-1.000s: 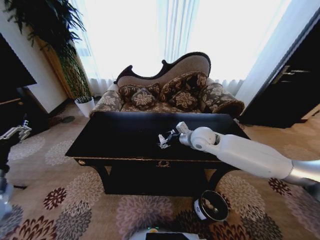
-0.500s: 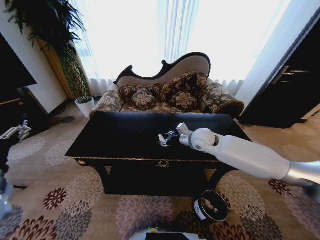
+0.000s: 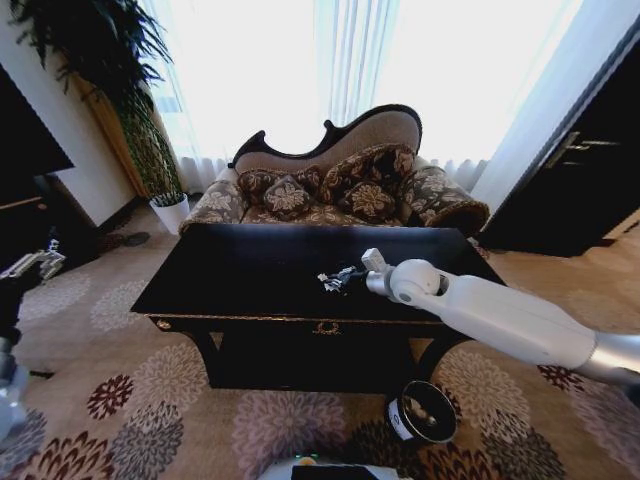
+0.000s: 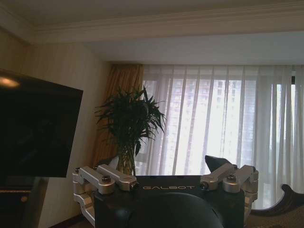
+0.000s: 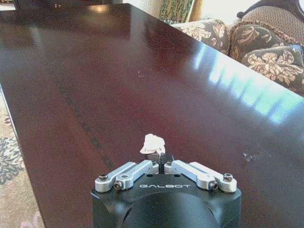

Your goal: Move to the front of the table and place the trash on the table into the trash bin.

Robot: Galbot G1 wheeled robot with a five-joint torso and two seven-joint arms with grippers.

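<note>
Right end effector (image 5: 160, 157) | my fingers pinch white paper scrap (image 5: 152, 142) | above tabletop (image 5: 118, 80) | left end effector (image 3: 35, 262) parked, grip unclear.

The glossy black wooden bench (image 3: 240, 275) carries gold trim and a gold emblem on its front apron, and its top reads deep reddish-brown with pale window reflections in the right wrist view. The small crumpled white paper scrap (image 5: 152, 143) is pinched in the silver-and-black right pincer (image 5: 159, 158), whose arm is white, while the silver-and-black left pincer (image 4: 166, 183) bears pale lettering. The round dark brown-black trash bin (image 3: 422, 412) has a white label mark and stands on a beige carpet (image 3: 150, 400) patterned with maroon, grey and cream flower medallions.
</note>
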